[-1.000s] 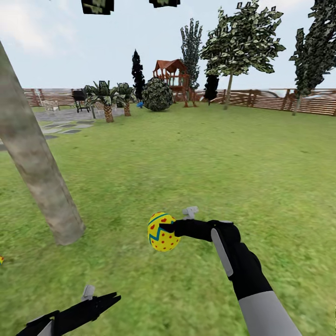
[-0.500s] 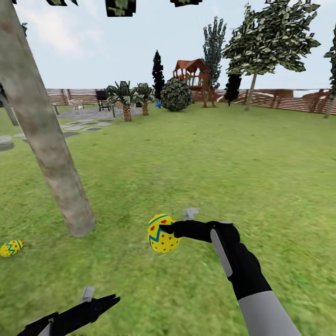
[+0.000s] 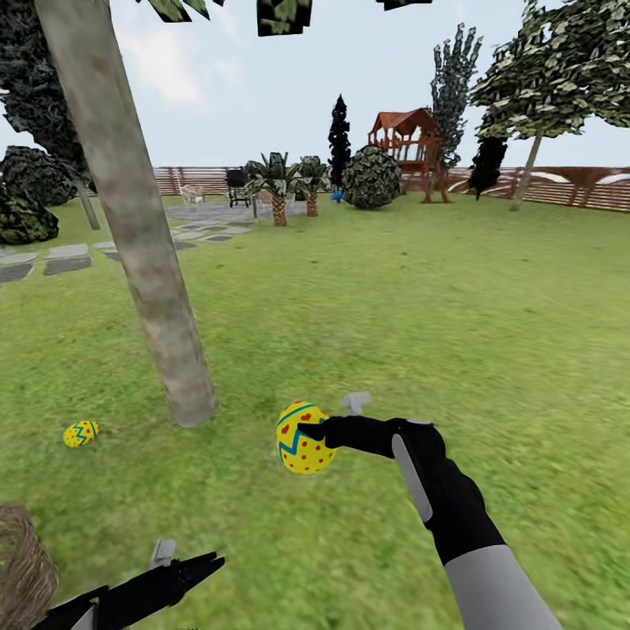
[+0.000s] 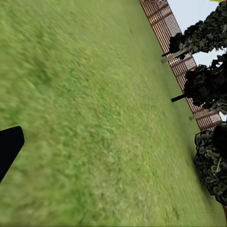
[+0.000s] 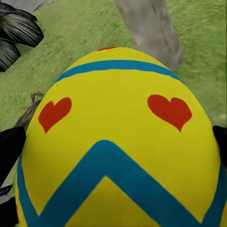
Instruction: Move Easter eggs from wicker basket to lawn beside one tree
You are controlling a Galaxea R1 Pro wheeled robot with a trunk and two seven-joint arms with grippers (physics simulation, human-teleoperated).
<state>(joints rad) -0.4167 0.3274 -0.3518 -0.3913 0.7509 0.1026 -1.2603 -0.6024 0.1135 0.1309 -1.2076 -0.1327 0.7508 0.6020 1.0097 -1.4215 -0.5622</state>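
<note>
Head view: right gripper (image 3: 308, 431) pinches an egg (image 3: 302, 437) above the lawn (image 3: 420, 315), trunk (image 3: 140, 227) at ten o'clock. Carrying step, I judge; next, lower it beside the trunk, near the lying egg (image 3: 80, 433). Left gripper (image 3: 206, 564) looks open.

A: Where are the eggs?

B: One yellow egg (image 3: 304, 437), with blue zigzag bands and red hearts, is held off the lawn (image 3: 394, 297) in the right gripper (image 3: 306, 430), its jaws closed on it. A second egg (image 3: 80, 433) lies on its side in the grass, near the foot of the tree (image 3: 144, 236).

A: And the basket?

B: An edge of the wicker basket (image 3: 22, 569) shows low on the lawn, well apart from the trunk. I cannot tell what is in it.
</note>
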